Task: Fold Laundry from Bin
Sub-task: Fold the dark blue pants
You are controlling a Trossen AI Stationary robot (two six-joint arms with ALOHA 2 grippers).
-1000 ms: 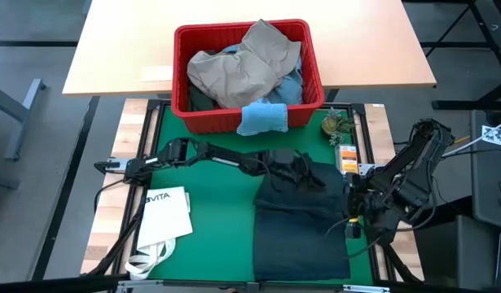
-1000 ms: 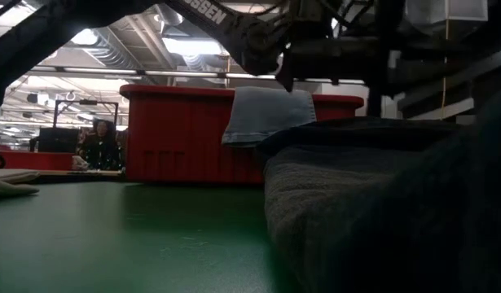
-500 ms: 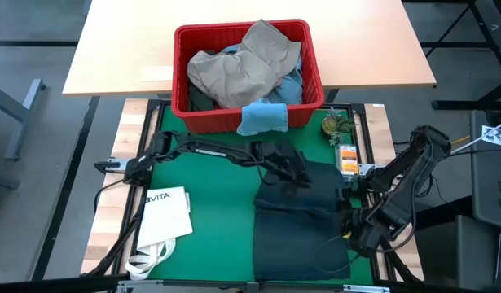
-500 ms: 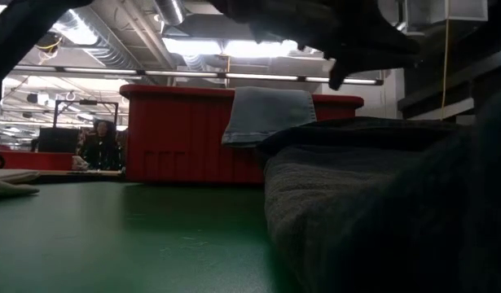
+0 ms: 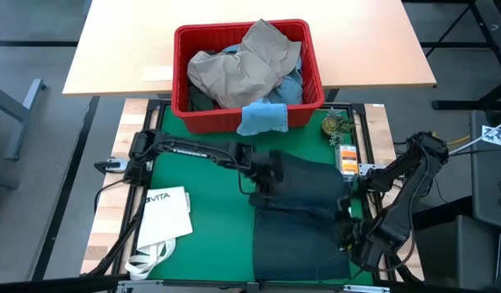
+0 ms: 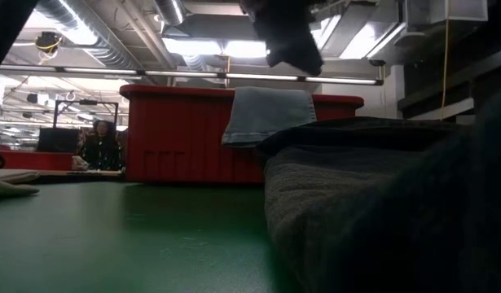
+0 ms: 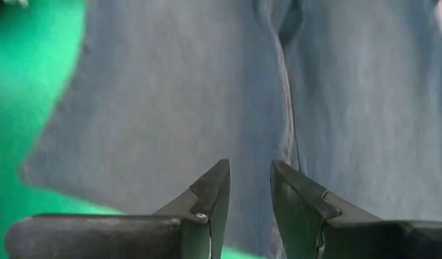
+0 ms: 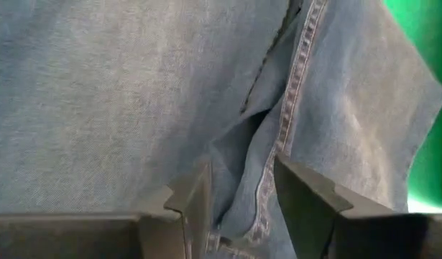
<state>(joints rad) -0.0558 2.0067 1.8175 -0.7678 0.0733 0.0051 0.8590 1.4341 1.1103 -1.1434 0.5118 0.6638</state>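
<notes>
Dark navy jeans (image 5: 303, 216) lie folded on the green mat, right of centre. My left gripper (image 5: 262, 183) hangs over their left edge, open, with nothing between its fingers (image 7: 249, 169); the low view shows it high up (image 6: 291, 41). My right gripper (image 5: 344, 234) is at the jeans' right edge, open over the denim (image 8: 241, 173). The red bin (image 5: 178, 77) stands at the mat's far edge, filled with tan trousers (image 5: 242, 65) and other laundry. A small light blue cloth (image 5: 262, 118) hangs over the bin's near rim. My right gripper has a raised fold of the jeans beside a stitched seam (image 8: 267, 194) between its two fingers. It comes slanting down from above at the jeans' right edge. How many layers the fold has cannot be told. The rest of the jeans lies flat on the mat.
A white VITA tote bag (image 5: 167, 213) lies at the mat's near left. A small plant-like object (image 5: 336, 124) and an orange item (image 5: 346, 157) sit along the mat's right side. Bare green mat (image 5: 209, 203) stretches between the bag and the jeans.
My left gripper has risen off the jeans' far part, gone toward the table's left edge and tipped to point downward. My right gripper has sunk and gone toward the near edge along the jeans' right side. The jeans have kept their place.
</notes>
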